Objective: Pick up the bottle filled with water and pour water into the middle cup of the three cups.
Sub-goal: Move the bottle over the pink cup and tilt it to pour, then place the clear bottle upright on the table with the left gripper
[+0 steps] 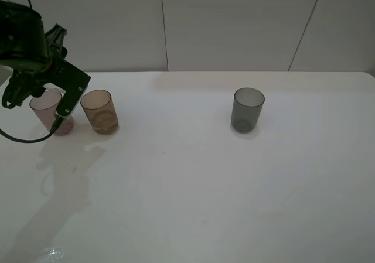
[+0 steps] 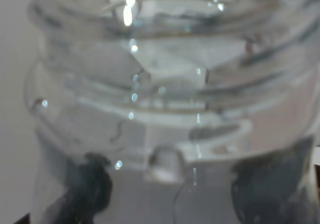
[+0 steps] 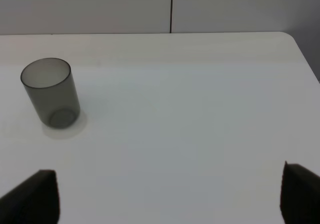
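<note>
You saw the left tool (image 1: pixel 58 119) raised over the bench's (image 1: pixel 205 181) far left corner, its black body crossing in front of the pinkish-mauve cup (image 1: pixel 47 109). Its jaws were pressed shut on the bottle (image 2: pixel 165 84). The left wrist view was filled by the bottle's clear threaded neck and rounded shoulder, with droplets and highlights on the plastic and the dark fingers (image 2: pixel 85 189) blurred behind it. In the exterior high view the bottle could not be made out against the arm, so you could not tell from that view which way its long axis pointed; the left wrist view showed only that the neck ran up the picture, across the tool's line of reach.

The middle cup (image 1: pixel 99 112), amber-brown and translucent, stood upright just beside the pinkish-mauve cup, on the side toward the bench's centre and apart from it by a narrow gap. Both stood near the bench's far edge.

The dark grey cup (image 1: pixel 248 109) stood upright well apart from the other two, right of the bench's middle and near the far edge.

The right tool (image 3: pixel 170 194) did not appear in the exterior high view. In the right wrist view its two dark fingertips (image 3: pixel 35 196) stood spread wide over bare bench, holding nothing, with the dark grey cup (image 3: pixel 50 92) beyond them.
</note>
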`<move>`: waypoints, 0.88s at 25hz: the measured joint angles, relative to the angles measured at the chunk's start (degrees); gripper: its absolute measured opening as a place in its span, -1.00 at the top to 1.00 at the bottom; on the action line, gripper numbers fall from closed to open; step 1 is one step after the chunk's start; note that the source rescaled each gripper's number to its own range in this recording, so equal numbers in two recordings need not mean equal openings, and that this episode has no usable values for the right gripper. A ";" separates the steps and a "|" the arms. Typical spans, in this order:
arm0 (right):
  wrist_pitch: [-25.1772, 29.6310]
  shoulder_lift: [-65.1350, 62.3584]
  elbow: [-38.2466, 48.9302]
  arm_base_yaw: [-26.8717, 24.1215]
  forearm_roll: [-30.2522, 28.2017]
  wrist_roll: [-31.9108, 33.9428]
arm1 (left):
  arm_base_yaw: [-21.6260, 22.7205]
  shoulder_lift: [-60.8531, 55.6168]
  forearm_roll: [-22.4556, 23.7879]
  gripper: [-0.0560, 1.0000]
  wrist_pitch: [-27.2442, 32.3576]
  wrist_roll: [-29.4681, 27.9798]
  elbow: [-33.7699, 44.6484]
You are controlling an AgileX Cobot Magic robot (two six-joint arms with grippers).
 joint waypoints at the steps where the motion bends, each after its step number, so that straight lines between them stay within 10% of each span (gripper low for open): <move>1: 0.00 0.00 0.00 0.00 0.00 0.00 | 0.00 0.00 0.00 0.85 0.00 0.00 0.00; 8: 0.00 0.00 0.00 0.00 0.00 0.00 | -0.70 -5.22 -4.52 0.85 -4.40 -2.75 0.04; 16: 0.00 0.00 0.00 0.00 0.00 0.00 | -9.60 -10.15 -24.15 0.85 -14.77 -20.42 -2.32; 22: 0.00 0.00 0.00 0.00 0.00 0.00 | -14.01 -7.64 -39.30 0.85 -40.43 -39.09 -4.29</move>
